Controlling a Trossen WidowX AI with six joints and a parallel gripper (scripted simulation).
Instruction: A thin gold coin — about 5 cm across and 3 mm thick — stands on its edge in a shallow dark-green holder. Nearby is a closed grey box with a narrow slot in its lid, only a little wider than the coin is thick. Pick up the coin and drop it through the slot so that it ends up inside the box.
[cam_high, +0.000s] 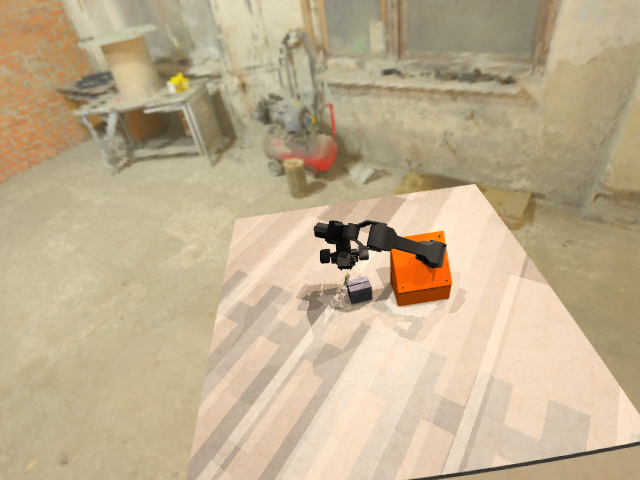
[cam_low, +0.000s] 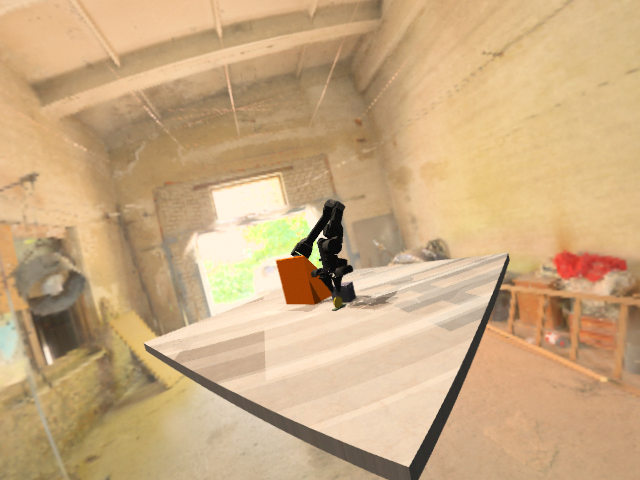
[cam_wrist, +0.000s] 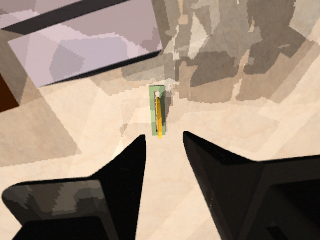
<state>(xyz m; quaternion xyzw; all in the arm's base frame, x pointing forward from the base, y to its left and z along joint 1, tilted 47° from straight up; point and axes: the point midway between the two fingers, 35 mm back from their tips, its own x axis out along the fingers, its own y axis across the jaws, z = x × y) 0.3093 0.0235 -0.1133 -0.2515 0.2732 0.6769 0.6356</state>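
Note:
The gold coin (cam_wrist: 159, 120) (cam_low: 337, 302) stands on edge in the green holder (cam_wrist: 153, 117), seen nearly edge-on in the wrist view. My gripper (cam_wrist: 164, 137) (cam_low: 337, 294) is open and empty, pointing down. In the wrist view the coin and holder show just beyond the gap between the fingertips, a little left of its middle. The fingertips are close above the coin in the exterior view; their exact height is hard to tell. The closed grey box (cam_high: 360, 293) (cam_low: 348, 292) (cam_wrist: 110, 45) stands beside the holder, with a dark slot (cam_wrist: 75, 16) across its lid.
The orange base block (cam_high: 421, 271) (cam_low: 297, 281) stands on the far side of the grey box from the holder. The arm reaches from it over to the holder. The wooden table (cam_high: 361, 387) (cam_low: 330, 361) carries all of them.

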